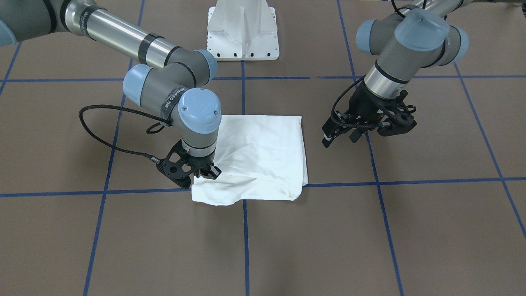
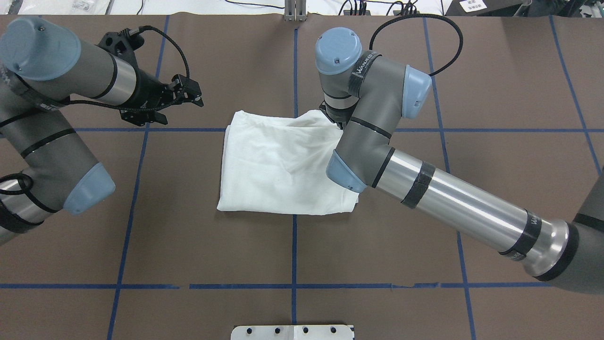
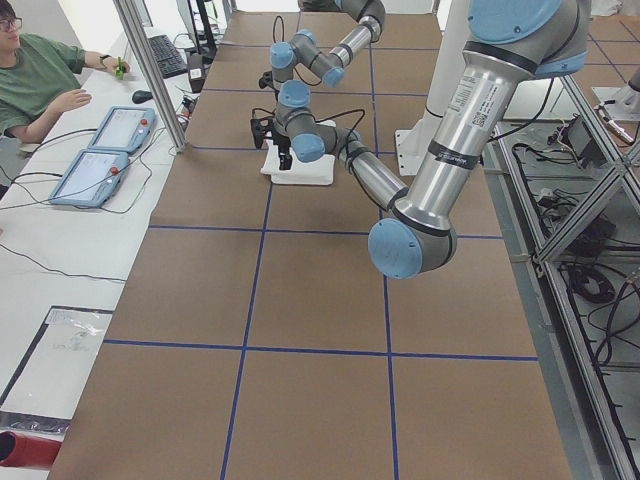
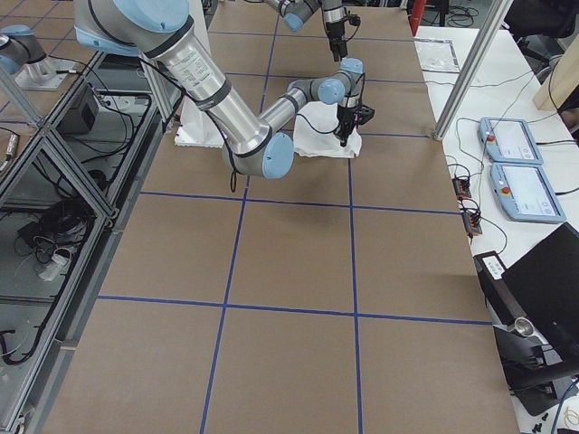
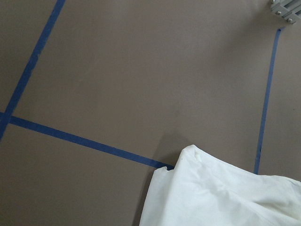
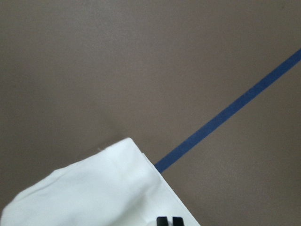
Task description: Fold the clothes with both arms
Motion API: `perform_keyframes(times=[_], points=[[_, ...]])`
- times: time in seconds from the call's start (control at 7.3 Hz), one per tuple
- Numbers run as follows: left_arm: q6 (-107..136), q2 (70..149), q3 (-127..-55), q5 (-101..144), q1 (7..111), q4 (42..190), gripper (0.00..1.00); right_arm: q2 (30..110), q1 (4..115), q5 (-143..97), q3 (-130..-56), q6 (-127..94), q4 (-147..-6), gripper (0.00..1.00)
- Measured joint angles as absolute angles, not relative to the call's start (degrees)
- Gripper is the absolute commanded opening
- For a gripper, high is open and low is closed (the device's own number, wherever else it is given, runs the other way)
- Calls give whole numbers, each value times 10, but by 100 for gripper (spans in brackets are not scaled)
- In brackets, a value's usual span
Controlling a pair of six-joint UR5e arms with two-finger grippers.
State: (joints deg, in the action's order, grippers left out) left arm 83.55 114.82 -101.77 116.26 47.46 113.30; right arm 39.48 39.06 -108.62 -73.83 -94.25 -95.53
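The white shirt (image 1: 263, 152) lies folded into a rough rectangle at the middle of the brown table; it also shows in the overhead view (image 2: 278, 165). No collar, label or print shows. My right gripper (image 1: 206, 172) points down at the shirt's far right corner and is shut on the cloth, which wrinkles toward it. In the right wrist view its tips (image 6: 169, 220) sit close together over the white corner (image 6: 94, 188). My left gripper (image 1: 340, 139) is open and empty, hovering off the shirt's left side (image 2: 191, 94). The left wrist view shows a shirt corner (image 5: 221, 193) and no fingers.
Blue tape lines (image 2: 294, 71) grid the brown table. The white pedestal base (image 1: 243, 33) stands at the robot's side of the table. A seated person (image 3: 35, 75) and control tablets (image 3: 120, 125) are at a side desk beyond the table's far edge.
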Motion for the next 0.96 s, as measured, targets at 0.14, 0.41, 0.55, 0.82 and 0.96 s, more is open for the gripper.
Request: perform_keyframes(times=[0.14, 0.41, 0.55, 0.82, 0.96], points=[[836, 1148, -1018, 1163, 475, 1134, 100, 395, 395, -1085, -740, -941, -961, 39], [836, 1148, -1018, 1162, 475, 1135, 100, 394, 400, -1081, -741, -936, -959, 100], [835, 1148, -1018, 1163, 475, 1135, 100, 395, 402, -1078, -740, -922, -957, 100], [832, 1148, -1018, 1163, 477, 1135, 100, 398, 424, -1081, -740, -860, -953, 100], [829, 1147, -1018, 1165, 483, 1135, 100, 402, 444, -1087, -743, -816, -949, 100]])
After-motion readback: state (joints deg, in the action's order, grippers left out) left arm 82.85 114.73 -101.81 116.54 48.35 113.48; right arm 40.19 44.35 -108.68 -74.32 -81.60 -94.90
